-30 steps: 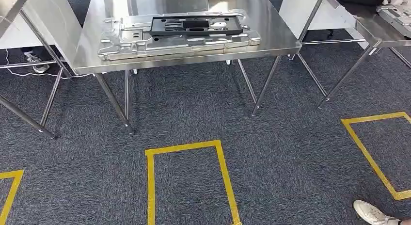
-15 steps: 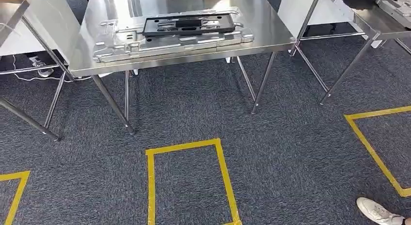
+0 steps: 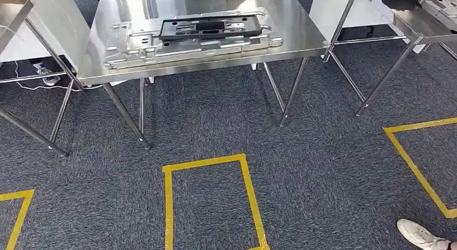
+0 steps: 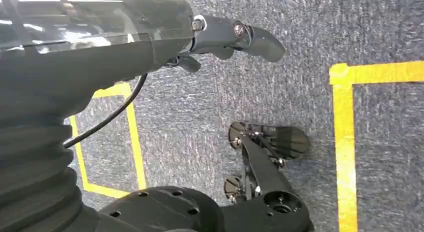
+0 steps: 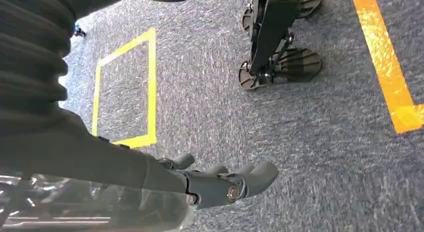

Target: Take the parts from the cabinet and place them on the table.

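Both arms hang by the robot's sides, left hand (image 4: pixel 235 37) and right hand (image 5: pixel 225 182) open and holding nothing, since the black part (image 3: pixel 210 27) already lies on the silver plate (image 3: pixel 188 45) at twelve o'clock on the desk (image 3: pixel 302 34).

Carpet, tape marks and side tables

Yellow tape rectangles (image 3: pixel 212 201) mark the dark grey carpet (image 3: pixel 323 169); a person's white shoe (image 3: pixel 420 235) rests at the lower right, a white cable (image 3: pixel 32 83) trails under the left steel table (image 3: pixel 21 34), and another steel table (image 3: pixel 409 29) stands at right.
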Controlling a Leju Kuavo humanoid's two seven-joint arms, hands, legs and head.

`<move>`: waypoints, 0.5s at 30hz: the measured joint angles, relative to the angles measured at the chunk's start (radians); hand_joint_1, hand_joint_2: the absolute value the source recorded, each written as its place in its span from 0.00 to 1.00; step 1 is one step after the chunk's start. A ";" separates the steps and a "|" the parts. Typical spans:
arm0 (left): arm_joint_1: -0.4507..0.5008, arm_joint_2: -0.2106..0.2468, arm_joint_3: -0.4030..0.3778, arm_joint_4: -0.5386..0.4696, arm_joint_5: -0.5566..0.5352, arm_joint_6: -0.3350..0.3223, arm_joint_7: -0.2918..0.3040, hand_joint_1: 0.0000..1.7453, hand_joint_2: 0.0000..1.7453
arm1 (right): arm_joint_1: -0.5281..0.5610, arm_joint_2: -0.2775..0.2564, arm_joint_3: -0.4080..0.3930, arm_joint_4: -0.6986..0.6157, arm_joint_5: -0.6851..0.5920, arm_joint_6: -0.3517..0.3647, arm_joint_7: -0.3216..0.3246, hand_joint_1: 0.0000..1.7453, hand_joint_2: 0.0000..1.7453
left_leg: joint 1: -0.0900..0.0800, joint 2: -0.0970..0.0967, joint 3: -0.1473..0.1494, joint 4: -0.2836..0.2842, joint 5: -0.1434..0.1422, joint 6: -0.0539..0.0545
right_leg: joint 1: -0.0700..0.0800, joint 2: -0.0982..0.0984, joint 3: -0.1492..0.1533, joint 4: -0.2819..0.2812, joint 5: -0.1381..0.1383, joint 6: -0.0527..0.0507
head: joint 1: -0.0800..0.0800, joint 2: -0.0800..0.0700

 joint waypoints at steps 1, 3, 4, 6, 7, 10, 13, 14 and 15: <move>0.004 0.003 -0.020 -0.003 0.018 0.001 0.003 0.00 0.00 | 0.003 -0.001 0.020 0.000 -0.019 -0.001 0.000 0.00 0.00 | 0.000 0.000 -0.001 0.001 0.000 0.000 | 0.000 0.000 0.000 0.000 0.000 0.000 | 0.000 0.000; 0.012 0.008 -0.060 -0.007 0.052 0.005 0.012 0.00 0.00 | 0.010 -0.004 0.056 -0.003 -0.056 -0.007 0.002 0.00 0.00 | 0.000 0.000 -0.002 0.003 -0.001 0.001 | 0.000 0.000 0.000 0.000 0.001 0.001 | 0.000 0.000; 0.015 0.010 -0.078 -0.008 0.071 0.006 0.014 0.00 0.00 | 0.013 -0.005 0.078 -0.006 -0.077 -0.008 0.003 0.00 0.00 | -0.001 0.000 -0.002 0.003 -0.001 0.001 | -0.001 0.000 0.000 0.000 0.001 0.001 | 0.000 0.000; 0.022 0.015 -0.118 -0.013 0.107 0.007 0.023 0.00 0.00 | 0.019 -0.010 0.116 -0.010 -0.116 -0.010 0.003 0.00 0.00 | -0.001 0.000 -0.002 0.004 -0.001 0.001 | -0.001 0.000 0.000 0.000 0.001 0.001 | 0.000 0.000; 0.026 0.019 -0.139 -0.016 0.126 0.008 0.027 0.00 0.00 | 0.022 -0.011 0.138 -0.011 -0.137 -0.011 0.004 0.00 0.00 | -0.001 0.000 -0.002 0.004 -0.001 0.001 | -0.001 0.000 0.000 0.000 0.001 0.002 | 0.000 0.000; 0.038 0.028 -0.199 -0.023 0.180 0.010 0.036 0.00 0.00 | 0.033 -0.015 0.198 -0.018 -0.195 -0.015 0.006 0.00 0.00 | -0.001 0.000 -0.003 0.005 -0.001 0.002 | -0.001 0.000 0.000 0.000 0.001 0.002 | 0.000 0.000; 0.050 0.035 -0.260 -0.030 0.234 0.013 0.052 0.00 0.00 | 0.044 -0.018 0.260 -0.025 -0.254 -0.017 0.007 0.00 0.00 | -0.002 0.000 -0.002 0.005 -0.001 0.002 | -0.001 0.000 0.000 0.000 0.001 0.002 | 0.000 0.000; 0.054 0.038 -0.278 -0.032 0.252 0.014 0.053 0.00 0.00 | 0.047 -0.020 0.278 -0.027 -0.272 -0.018 0.008 0.00 0.00 | -0.001 0.000 -0.003 0.005 -0.001 0.002 | -0.001 0.000 0.000 0.000 0.001 0.002 | 0.000 0.000; 0.057 0.039 -0.296 -0.034 0.266 0.015 0.056 0.00 0.00 | 0.050 -0.021 0.295 -0.029 -0.287 -0.018 0.010 0.00 0.00 | -0.002 0.000 -0.003 0.005 -0.001 0.002 | -0.001 0.000 0.000 0.000 0.001 0.002 | 0.000 0.000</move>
